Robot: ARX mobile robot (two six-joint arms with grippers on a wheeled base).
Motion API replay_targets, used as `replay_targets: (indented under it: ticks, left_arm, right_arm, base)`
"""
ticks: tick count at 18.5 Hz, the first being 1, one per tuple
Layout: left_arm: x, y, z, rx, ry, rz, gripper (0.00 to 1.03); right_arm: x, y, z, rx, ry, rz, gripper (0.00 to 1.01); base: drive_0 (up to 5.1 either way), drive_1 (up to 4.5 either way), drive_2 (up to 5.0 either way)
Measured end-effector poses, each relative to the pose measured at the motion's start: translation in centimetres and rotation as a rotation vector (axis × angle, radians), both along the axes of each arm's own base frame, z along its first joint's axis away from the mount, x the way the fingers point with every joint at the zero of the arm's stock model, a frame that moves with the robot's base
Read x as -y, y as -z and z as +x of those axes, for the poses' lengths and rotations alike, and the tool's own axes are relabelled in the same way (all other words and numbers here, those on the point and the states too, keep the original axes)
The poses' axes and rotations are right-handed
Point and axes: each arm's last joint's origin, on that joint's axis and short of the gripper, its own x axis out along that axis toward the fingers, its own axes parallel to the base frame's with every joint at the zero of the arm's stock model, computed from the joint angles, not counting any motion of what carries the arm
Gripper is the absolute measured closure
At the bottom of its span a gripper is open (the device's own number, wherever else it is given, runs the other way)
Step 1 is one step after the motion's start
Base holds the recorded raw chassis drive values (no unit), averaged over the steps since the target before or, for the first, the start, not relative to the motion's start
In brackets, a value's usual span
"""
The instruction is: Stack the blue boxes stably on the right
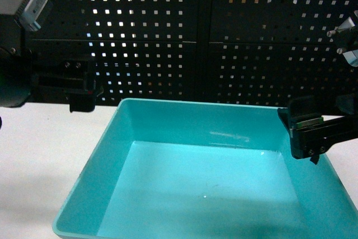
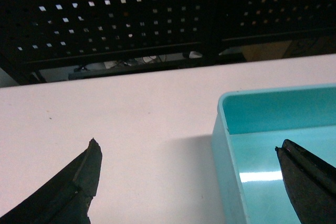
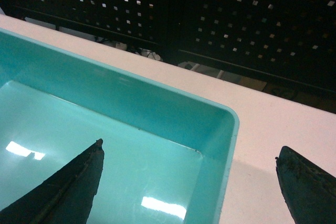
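I held both grippers, left (image 2: 189,166) and right (image 3: 189,166), released still short of opposite rims of the turquoise tub (image 1: 184,121) on the worktop (image 1: 39,155); uneven clamping risked tilting it.

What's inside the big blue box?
Nothing can be seen inside the turquoise tub, just its glossy floor with light reflections. The right gripper covers a bit of the far right wall; the near edge is cut off.

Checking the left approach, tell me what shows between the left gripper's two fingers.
The blue box's left wall and a strip of bare white table, in the left wrist view.
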Motion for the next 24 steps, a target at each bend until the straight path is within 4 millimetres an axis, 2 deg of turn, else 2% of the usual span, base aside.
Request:
replay_targets:
  ticks: [5, 11, 14, 20, 21, 24]
  left_arm:
    - [0.4, 3.7, 0.7, -0.120, -0.001, -0.021, 0.05]
    - [1.6, 7.3, 0.6, -0.240, 0.002, -0.016, 0.05]
    - [1.8, 8.3, 0.7, -0.278, -0.018, -0.007, 0.05]
    - [1.8, 8.5, 0.8, -0.289, -0.051, -0.036, 0.05]
    - [1.8, 8.6, 0.8, -0.292, -0.060, -0.039, 0.05]
    - [2.0, 8.7, 0.6, -0.310, -0.068, -0.038, 0.05]
  right_arm:
    - [0.0, 4.0, 0.5, -0.116, 0.004, -0.018, 0.03]
    - [1.6, 7.1, 0.9, -0.199, 0.033, -0.023, 0.03]
    - [1.8, 7.5, 1.1, -0.200, 0.029, -0.026, 0.03]
    - [1.8, 7.6, 1.7, -0.190, 0.056, -0.042, 0.03]
    - [1.8, 7.6, 1.7, -0.196, 0.055, -0.040, 0.07]
    - [1.8, 7.6, 1.6, -0.196, 0.052, -0.039, 0.35]
  base:
    - [0.0, 0.00, 0.0]
    - [0.0, 0.00, 0.0]
    - [0.0, 0.00, 0.0]
    - [0.0, 0.00, 0.0]
    - [0.0, 0.00, 0.0]
    - [0.0, 0.00, 0.0]
